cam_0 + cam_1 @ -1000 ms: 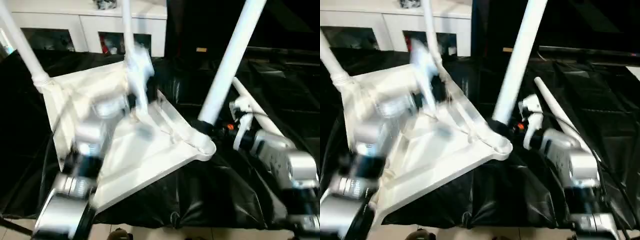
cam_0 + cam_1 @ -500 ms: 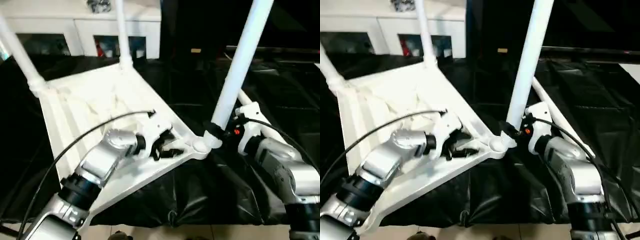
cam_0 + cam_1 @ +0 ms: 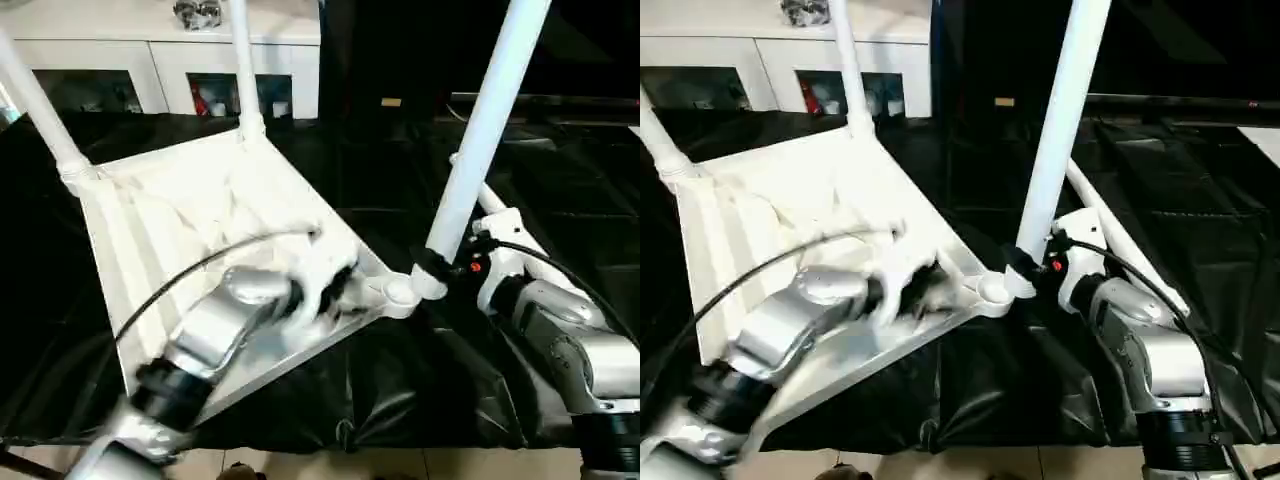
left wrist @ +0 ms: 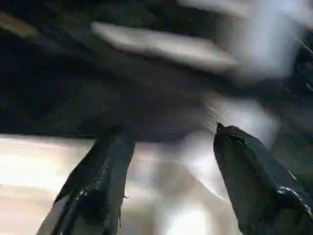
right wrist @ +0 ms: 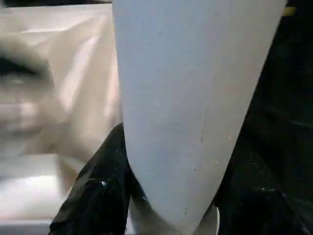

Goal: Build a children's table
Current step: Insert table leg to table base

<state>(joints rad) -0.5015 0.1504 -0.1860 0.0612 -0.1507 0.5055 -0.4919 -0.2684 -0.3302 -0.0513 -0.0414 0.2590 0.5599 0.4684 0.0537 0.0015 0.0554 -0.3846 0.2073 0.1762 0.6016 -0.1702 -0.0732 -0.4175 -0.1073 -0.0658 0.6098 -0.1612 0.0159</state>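
Right gripper [image 3: 1025,268] clenched on the third leg [image 3: 1060,140] at the near corner socket [image 3: 992,293]; left gripper [image 4: 166,147] released over the upturned tabletop [image 3: 190,220]; the leg is not seated yet.

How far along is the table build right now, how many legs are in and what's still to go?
Done: two legs stand in the far corners of the upturned table top, one at the left and one behind. In hand: the right tool is clamped on a third leg at its base, beside the near corner socket. The left tool hovers open over the top. Left: a fourth leg lies on the black cloth.
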